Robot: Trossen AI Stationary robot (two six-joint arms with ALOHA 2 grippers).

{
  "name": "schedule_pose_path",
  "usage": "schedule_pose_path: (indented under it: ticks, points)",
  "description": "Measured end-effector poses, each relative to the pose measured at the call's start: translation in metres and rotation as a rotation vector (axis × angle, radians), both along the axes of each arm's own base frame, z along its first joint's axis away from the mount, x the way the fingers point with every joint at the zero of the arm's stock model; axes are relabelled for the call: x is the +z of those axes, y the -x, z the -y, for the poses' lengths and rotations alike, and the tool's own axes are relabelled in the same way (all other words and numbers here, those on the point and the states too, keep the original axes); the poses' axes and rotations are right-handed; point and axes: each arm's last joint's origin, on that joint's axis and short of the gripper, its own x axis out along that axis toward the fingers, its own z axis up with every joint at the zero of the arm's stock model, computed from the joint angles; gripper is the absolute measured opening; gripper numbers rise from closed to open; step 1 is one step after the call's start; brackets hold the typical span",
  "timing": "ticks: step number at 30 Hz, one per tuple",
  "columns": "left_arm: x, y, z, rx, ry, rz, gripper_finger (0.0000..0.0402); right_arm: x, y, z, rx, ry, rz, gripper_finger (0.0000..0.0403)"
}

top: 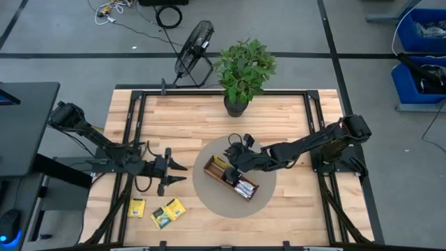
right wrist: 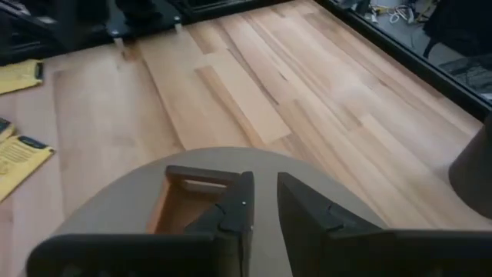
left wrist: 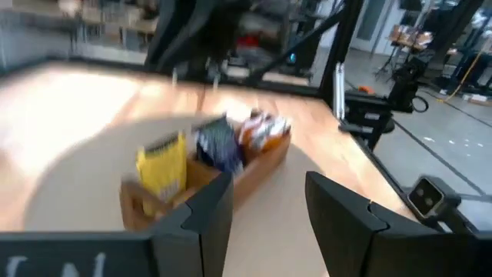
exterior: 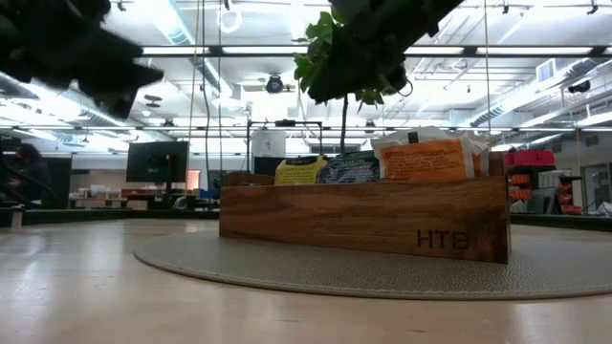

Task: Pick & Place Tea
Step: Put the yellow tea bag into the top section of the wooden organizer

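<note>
right tool (right wrist: 261,208) – slightly parted, empty | left tool (left wrist: 269,211) – spread | wooden tray (top: 231,178) – flat square sachets (exterior: 426,158)

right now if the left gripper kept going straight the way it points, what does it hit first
Probably the wooden tray on the round mat. The left gripper, fingers open and empty, aims across bare table at the tray's yellow sachet end. Nothing shows between them, though depth is hard to judge.

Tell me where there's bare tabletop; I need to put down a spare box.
Bare wood lies between the potted plant and the round mat, and right of the mat. Crowded: mat holds the tray under the right gripper; yellow sachets near the left gripper.
</note>
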Motion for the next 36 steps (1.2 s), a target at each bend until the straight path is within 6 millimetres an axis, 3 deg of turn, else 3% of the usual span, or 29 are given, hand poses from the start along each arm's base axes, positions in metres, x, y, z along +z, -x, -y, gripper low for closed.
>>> schedule_pose_path:
  ticks: [3, 11, 19, 22, 30, 36]
  points:
    - [-0.007, 0.001, 0.0, -0.007, 0.089, -0.071, 0.017, 0.0, 0.0, -0.003, 0.007, -0.002, 0.003, 0.0068]
    - [-0.019, 0.005, 0.007, -0.221, 0.418, -0.3, 0.017, 0.001, 0.002, -0.011, 0.018, 0.0, 0.014, 0.0068]
    - [-0.034, 0.019, 0.016, -0.189, 0.665, -0.572, 0.0158, 0.001, 0.003, -0.012, 0.022, 0.001, 0.015, 0.0068]
    - [-0.026, 0.019, 0.026, -0.212, 0.641, -0.575, 0.0147, 0.001, 0.003, -0.013, 0.023, 0.001, 0.014, 0.0068]
    - [0.019, 0.0, 0.053, -0.19, 0.43, -0.574, 0.0119, 0.001, 0.003, -0.012, 0.025, 0.005, 0.009, 0.0068]
    - [0.005, -0.012, 0.065, -0.041, 0.294, -0.802, 0.0099, 0.0, 0.003, -0.014, 0.029, -0.005, 0.005, 0.0068]
